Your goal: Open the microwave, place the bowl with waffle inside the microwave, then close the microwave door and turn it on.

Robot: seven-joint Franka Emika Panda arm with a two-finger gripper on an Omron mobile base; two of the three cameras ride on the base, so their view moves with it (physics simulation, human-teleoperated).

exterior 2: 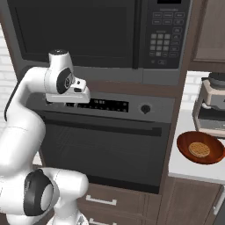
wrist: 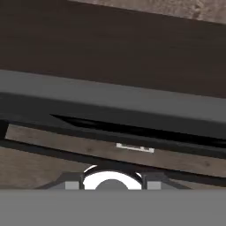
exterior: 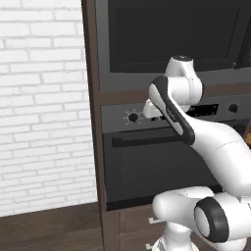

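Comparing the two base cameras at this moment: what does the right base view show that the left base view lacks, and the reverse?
Right base view alone: the microwave keypad, the counter carrying the bowl with the waffle in it, and the grey coffee machine behind the bowl.

Left base view alone: a strip of wooden floor.

Both: the shut microwave door, the knobbed oven with its bar handle below, and the robot arm raised before the oven's control panel.

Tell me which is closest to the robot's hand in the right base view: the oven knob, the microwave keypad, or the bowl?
1. Oven knob, just right of the hand.
2. Microwave keypad, up and right.
3. Bowl, far right on the counter.
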